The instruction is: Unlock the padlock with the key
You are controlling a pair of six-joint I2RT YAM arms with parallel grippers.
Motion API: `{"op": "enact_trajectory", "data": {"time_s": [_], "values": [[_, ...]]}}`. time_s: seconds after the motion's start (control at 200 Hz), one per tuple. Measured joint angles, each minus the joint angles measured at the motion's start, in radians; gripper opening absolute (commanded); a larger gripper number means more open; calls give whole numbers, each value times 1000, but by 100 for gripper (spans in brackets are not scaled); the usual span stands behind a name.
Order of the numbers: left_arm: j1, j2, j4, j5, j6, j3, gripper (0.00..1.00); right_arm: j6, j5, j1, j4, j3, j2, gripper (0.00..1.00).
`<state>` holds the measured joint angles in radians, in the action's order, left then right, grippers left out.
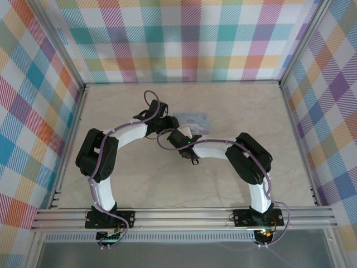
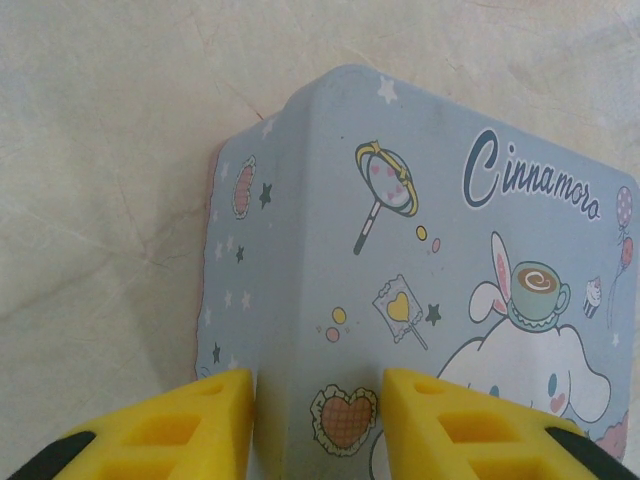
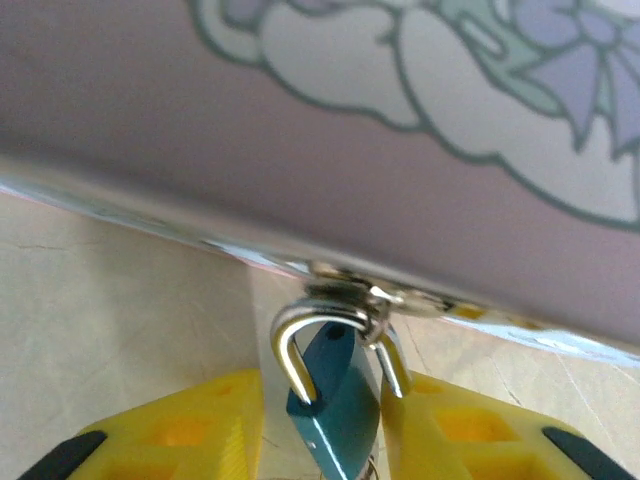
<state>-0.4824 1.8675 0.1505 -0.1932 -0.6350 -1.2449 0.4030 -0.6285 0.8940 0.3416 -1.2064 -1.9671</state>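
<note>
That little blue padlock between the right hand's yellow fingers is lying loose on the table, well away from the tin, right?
Not loose. The right wrist view shows the blue padlock, between the yellow fingers of the right hand, with its silver shackle hooked through the metal clasp on the edge of the tin.

A pale-blue cartoon-printed tin box (image 1: 196, 119) lettered "Cinnamoro" is seen toward the middle of the far edge of a marbled beige worktop (image 1: 139, 184) enclosed by plaid walls (image 1: 189, 39).
</note>
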Motion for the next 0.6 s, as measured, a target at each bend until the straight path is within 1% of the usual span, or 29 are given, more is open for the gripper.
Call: {"op": "enact_trajectory", "data": {"time_s": [0.195,0.23,0.305,0.425,0.475,0.555,0.6], "values": [[0,0,-3,-1,0,1,38,1,-3,3,1,-2,-3,30],[0,0,-3,-1,0,1,38,0,-3,3,1,-2,-3,27],[0,0,-3,-1,0,1,38,1,-5,3,1,0,-3,24],[0,0,-3,-2,0,1,38,1,-5,3,-4,11,1,23],[0,0,-3,-3,0,2,38,0,-7,3,-5,19,7,20],[1,0,-8,-6,0,4,38,0,-8,3,-5,34,19,20],[1,0,-11,-8,0,5,38,-2,-8,3,-4,39,23,17]]}}
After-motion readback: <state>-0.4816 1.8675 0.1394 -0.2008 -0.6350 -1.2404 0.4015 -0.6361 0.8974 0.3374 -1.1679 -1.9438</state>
